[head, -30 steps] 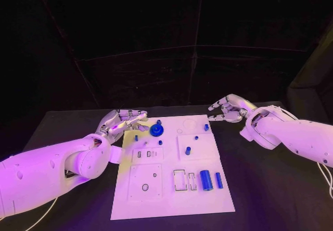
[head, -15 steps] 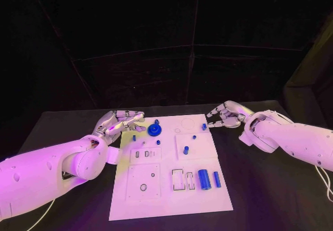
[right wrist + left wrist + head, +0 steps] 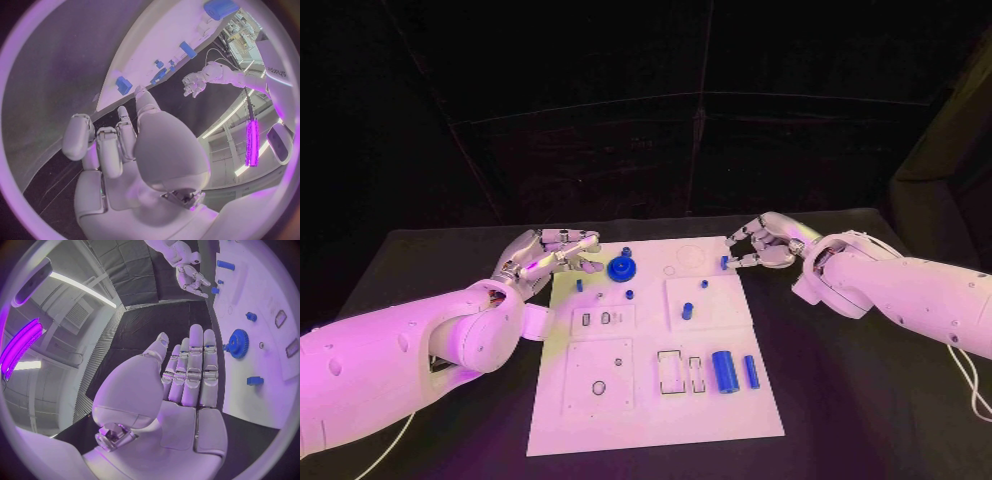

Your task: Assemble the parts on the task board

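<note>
Right hand (image 3: 764, 243), fingers apart and empty, nears a small blue peg (image 3: 726, 263): light, rigid, best pinched by its sides

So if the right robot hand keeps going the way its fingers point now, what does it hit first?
Most likely the small blue peg at the task board's far right edge. The right robot hand has its fingertips aimed at it, close by; height above it is unclear.

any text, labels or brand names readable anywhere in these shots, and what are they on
Small dark lettering on the robot's chest in the right wrist view: too small and blurred to read.
Task board: no print or numbers to be made out, just recesses and blue parts.
Left hand and right hand: no markings seen.
</note>
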Controlling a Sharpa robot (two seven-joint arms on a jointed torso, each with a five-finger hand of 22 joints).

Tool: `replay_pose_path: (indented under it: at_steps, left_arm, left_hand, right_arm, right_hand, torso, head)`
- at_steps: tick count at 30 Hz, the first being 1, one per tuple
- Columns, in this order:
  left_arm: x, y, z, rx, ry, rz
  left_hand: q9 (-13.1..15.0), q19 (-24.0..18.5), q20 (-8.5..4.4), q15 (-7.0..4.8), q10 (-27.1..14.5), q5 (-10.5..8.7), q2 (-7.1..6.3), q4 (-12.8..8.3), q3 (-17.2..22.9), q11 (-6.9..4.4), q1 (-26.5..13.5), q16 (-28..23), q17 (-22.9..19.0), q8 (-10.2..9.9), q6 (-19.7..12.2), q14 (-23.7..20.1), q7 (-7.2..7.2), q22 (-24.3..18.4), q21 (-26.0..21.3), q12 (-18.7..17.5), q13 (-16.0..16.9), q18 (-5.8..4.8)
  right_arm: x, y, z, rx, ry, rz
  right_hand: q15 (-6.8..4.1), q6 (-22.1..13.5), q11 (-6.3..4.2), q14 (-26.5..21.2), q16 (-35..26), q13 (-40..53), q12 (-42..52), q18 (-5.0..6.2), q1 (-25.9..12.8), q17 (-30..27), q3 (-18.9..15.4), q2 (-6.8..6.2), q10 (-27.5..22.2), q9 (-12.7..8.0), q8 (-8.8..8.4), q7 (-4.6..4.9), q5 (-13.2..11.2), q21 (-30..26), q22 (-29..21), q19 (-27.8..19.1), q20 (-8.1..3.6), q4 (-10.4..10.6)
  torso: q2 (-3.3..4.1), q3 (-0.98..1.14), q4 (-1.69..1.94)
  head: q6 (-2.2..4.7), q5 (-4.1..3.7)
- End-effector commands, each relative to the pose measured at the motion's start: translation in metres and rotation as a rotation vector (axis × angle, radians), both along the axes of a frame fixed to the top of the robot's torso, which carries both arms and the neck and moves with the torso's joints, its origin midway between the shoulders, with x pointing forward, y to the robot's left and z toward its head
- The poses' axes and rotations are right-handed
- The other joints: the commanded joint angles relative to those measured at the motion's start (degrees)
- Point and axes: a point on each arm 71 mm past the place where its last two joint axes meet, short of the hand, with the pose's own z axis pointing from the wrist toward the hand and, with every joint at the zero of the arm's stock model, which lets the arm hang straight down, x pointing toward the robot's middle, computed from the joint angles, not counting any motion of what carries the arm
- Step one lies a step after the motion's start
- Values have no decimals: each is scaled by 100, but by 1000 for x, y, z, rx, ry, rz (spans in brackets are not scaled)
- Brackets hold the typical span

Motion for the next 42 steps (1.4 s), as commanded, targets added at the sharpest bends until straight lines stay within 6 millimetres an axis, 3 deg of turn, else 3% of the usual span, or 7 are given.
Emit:
replay_pose_path:
  at_steps: [1, 16, 24, 42]
  left_arm:
    - [0, -2, 1, -7, -7, -12]
    - [0, -1, 1, -5, -9, -7]
    - [0, -1, 1, -5, -9, -7]
    - [0, 0, 1, -5, -7, -9]
  left_hand:
    - [-3, 0, 1, 1, -16, 31, 0, -16, 24, 17, -34, 23, 7, 3, 16, -37, 29, -8, -31, 4, -4, 75]
    - [-2, 0, 1, 0, -13, 31, 4, -23, 34, 16, -36, 26, 14, 3, 20, -40, 27, -9, -32, 5, -4, 76]
    - [-2, 0, 1, 0, -13, 31, 4, -23, 34, 16, -36, 26, 14, 3, 20, -40, 27, -9, -32, 5, -4, 76]
    - [-3, 1, 0, -2, -12, 32, 11, -31, 47, 15, -35, 29, 21, 3, 20, -42, 27, -9, -32, 5, -5, 76]
  right_arm:
    - [0, 4, -2, -18, -2, 43]
    - [3, 10, -8, -42, 1, 53]
    - [4, 11, -9, -49, 3, 52]
    - [7, 10, -12, -85, 8, 43]
  right_hand:
    - [-37, 54, -7, 482, -4, 100, -24, -27, 94, 1006, 8, 26, -38, 2, -17, -8, -71, -32, -6, -38, -13, -44]
    - [-52, 174, -23, 487, 1, 119, -11, -29, 193, 1024, 99, 143, -24, 9, 14, -22, -166, -28, 6, -28, -25, -143]
    - [-68, 323, -43, 490, 6, 147, 10, -32, 259, 1039, 234, 258, -4, 13, 43, -43, -336, -22, 23, -16, -39, -229]
    - [-92, 449, -73, 496, 15, 165, 23, -36, 303, 1066, 328, 283, 7, 12, 62, -76, -411, -11, 47, -1, -58, -316]
  torso:
    - [2, -4, 0]
    - [-3, 2, 2]
    - [-1, 4, 2]
    - [-4, 7, 0]
  head:
    - [-3, -13]
    - [-23, 17]
    - [-33, 14]
    - [-53, 14]
